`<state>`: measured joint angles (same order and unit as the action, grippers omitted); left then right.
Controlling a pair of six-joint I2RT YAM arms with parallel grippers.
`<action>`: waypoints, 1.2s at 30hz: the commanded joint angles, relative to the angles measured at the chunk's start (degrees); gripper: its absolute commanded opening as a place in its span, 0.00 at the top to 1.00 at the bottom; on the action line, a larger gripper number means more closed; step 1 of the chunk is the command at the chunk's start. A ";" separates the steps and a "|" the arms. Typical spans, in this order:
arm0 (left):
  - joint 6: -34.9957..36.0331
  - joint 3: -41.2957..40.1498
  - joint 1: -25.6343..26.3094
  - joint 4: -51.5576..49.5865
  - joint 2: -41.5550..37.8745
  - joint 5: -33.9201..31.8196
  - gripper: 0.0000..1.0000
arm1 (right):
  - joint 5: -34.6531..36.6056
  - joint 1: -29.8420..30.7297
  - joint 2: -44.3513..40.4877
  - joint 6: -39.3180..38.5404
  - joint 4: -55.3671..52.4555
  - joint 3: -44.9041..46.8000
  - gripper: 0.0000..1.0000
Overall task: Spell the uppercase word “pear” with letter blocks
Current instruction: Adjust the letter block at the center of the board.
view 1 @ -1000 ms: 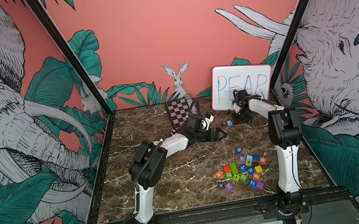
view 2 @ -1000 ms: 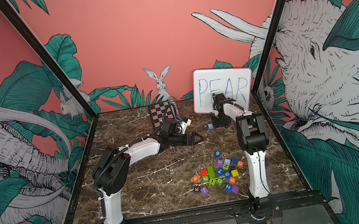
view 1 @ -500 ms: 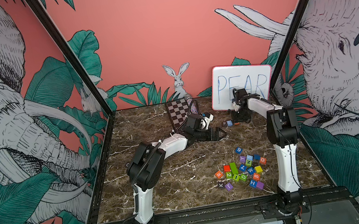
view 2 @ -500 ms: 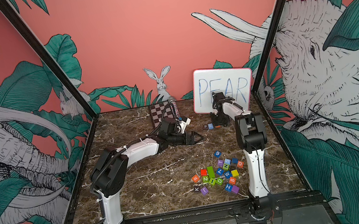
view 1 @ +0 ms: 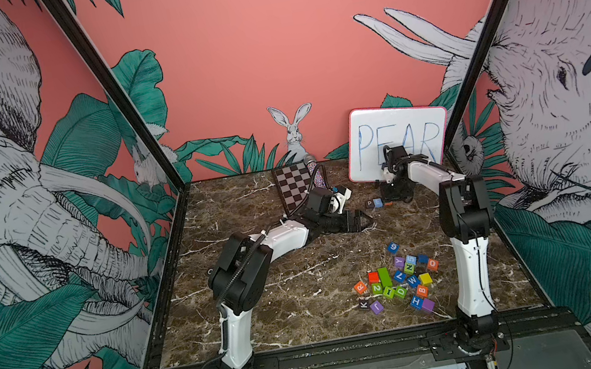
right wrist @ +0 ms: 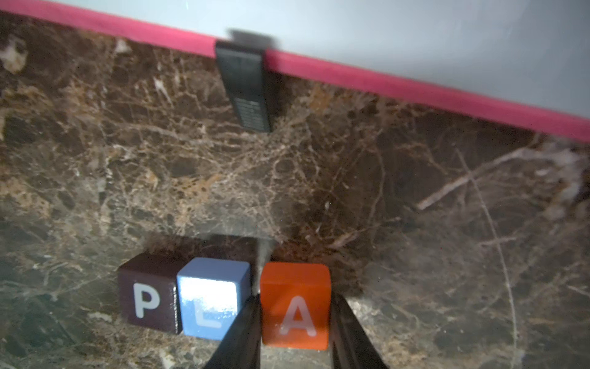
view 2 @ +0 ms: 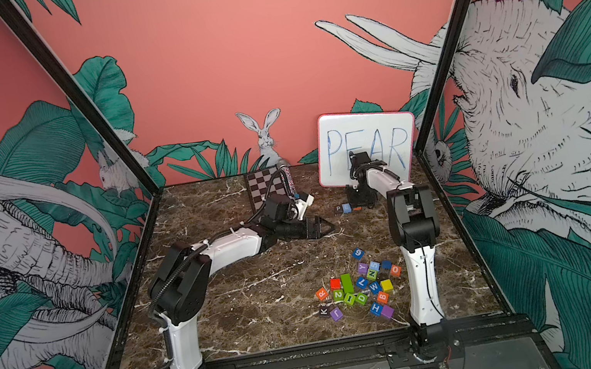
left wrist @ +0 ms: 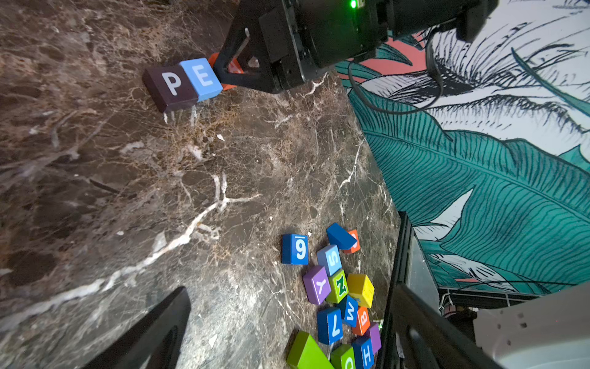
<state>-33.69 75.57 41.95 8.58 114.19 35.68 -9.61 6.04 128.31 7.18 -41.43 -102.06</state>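
At the back of the table, in front of the whiteboard, the black P block [right wrist: 145, 294] and the light-blue E block [right wrist: 210, 297] stand side by side and touching. The orange A block [right wrist: 295, 303] rests on the table just right of E with a thin gap. My right gripper [right wrist: 295, 300] is opening around A, one finger on each side. Both top views show this row, P [view 1: 370, 204] and E [view 2: 347, 207], under the right gripper [view 1: 393, 197]. The orange R block [view 1: 360, 287] lies at the left edge of the loose pile. My left gripper [view 1: 366, 217] is held well above the table, open and holding nothing.
A pink-edged whiteboard [view 1: 395, 136] reading PEAR leans against the back wall, its black foot [right wrist: 245, 92] just behind the row. A checkered board [view 1: 294, 189] lies at the back centre. Several loose coloured blocks [view 1: 403, 281] are piled at the front right, beside the right arm's base.
The right gripper has edged slightly left with the A block, closer to E. The left arm has barely shifted.
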 commanded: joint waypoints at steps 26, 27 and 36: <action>-1.16 -1.97 -0.21 2.48 -3.97 -0.23 0.01 | 2.78 -0.15 -2.34 0.03 -5.28 -1.83 0.52; -1.20 -2.07 -0.21 2.65 -4.02 -0.19 0.01 | 2.56 -0.15 -2.91 0.16 -5.37 -1.74 0.52; -0.47 -4.00 -0.21 2.65 -5.52 -0.79 0.01 | 0.80 -0.19 -9.44 4.14 -5.35 2.28 0.49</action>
<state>-34.52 72.84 41.95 10.46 112.79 35.35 -8.34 6.04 123.90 9.10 -45.19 -101.36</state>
